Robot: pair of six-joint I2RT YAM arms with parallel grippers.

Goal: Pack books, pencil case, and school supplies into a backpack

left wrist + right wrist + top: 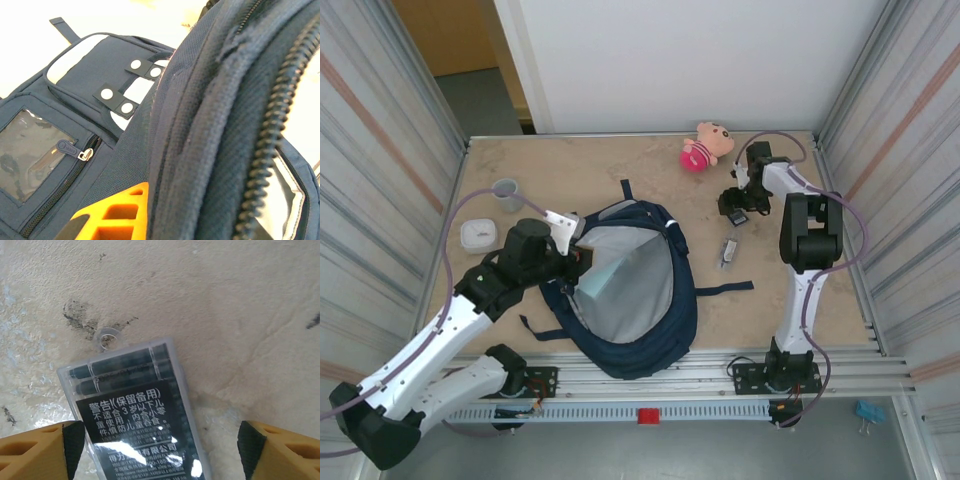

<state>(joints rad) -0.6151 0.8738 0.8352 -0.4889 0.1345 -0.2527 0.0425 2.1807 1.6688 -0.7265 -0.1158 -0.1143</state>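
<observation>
Open backpack [645, 348] near centre, left fingers [116, 215] clenched on its rim. Farther right, right fingers [40, 450] released, straddling gadget [135, 410] flat on desk [520, 160]. Step: gadget pickup. Next: drop lower, pinch gadget, carry into backpack.

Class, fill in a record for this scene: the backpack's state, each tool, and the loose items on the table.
backpack: lying on the table, open, grey inside showing
left tool: at the backpack's left rim; grip unclear
right tool: open, straddling a clear pack that lies on the table
silvery piece: on the table, right of the backpack
outside the backpack: plush, cup, white box
</observation>
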